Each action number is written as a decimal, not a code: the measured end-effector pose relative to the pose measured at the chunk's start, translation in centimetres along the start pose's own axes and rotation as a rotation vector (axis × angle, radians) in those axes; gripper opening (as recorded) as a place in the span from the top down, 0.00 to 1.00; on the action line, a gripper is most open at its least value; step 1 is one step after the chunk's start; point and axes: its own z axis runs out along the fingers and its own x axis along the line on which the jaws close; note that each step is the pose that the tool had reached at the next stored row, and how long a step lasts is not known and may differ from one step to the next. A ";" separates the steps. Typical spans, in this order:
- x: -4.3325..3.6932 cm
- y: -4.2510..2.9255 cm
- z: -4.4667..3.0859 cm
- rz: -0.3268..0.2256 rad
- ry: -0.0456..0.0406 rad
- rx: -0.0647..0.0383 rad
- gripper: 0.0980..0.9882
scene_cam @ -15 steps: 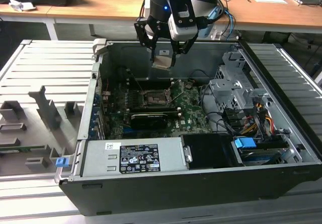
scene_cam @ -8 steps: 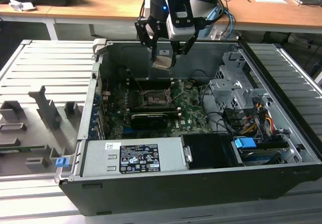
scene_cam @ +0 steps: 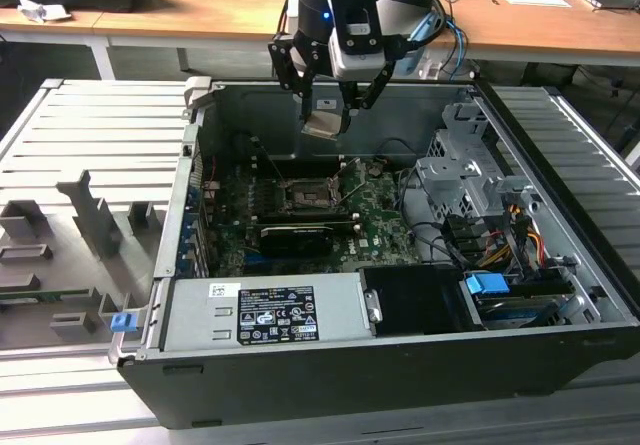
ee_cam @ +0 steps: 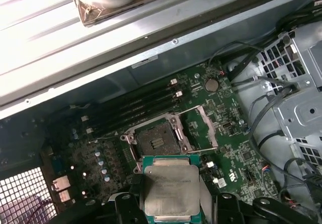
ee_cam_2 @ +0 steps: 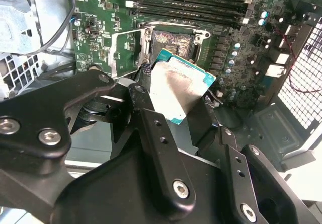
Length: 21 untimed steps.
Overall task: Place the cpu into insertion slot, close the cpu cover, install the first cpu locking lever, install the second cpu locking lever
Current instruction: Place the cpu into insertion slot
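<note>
My gripper point(scene_cam: 325, 115) hangs over the open computer case, shut on the cpu point(scene_cam: 322, 124), a flat silvery square with a green edge. The cpu is held above the board and a little towards the case's rear wall from the insertion slot point(scene_cam: 307, 197). In both wrist views the cpu point(ee_cam_2: 178, 90) point(ee_cam: 170, 189) sits between black fingers point(ee_cam_2: 151, 128), apart from the bare square socket point(ee_cam_2: 173, 43) point(ee_cam: 157, 142). The cpu cover point(ee_cam_2: 123, 53) point(ee_cam: 197, 128) stands swung open beside the socket. Thin wire levers point(ee_cam: 206, 148) stick out near it.
A long black card point(scene_cam: 295, 237) lies just in front of the socket. Memory slots point(ee_cam_2: 191, 2) run along its other side. A labelled grey power box point(scene_cam: 265, 310), a drive cage point(scene_cam: 465, 180) with cables and the case walls point(scene_cam: 400, 115) surround the board.
</note>
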 end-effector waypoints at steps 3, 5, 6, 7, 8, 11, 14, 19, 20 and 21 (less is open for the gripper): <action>0.00 0.00 0.00 0.009 -0.0008 0.000 0.52; 0.00 0.00 0.01 0.017 -0.0015 0.000 0.52; 0.00 0.00 0.01 0.020 -0.0018 0.000 0.52; 0.00 0.00 0.01 0.022 -0.0020 0.000 0.52; 0.00 0.00 0.02 0.025 -0.0023 -0.001 0.52; 0.00 0.00 0.02 0.032 -0.0029 -0.001 0.52; 0.00 0.00 0.03 0.039 -0.0035 -0.001 0.52; 0.00 0.00 0.04 0.049 -0.0044 -0.001 0.52; 0.00 0.00 0.05 0.052 -0.0046 -0.001 0.52; 0.00 0.00 0.05 0.054 -0.0048 -0.001 0.52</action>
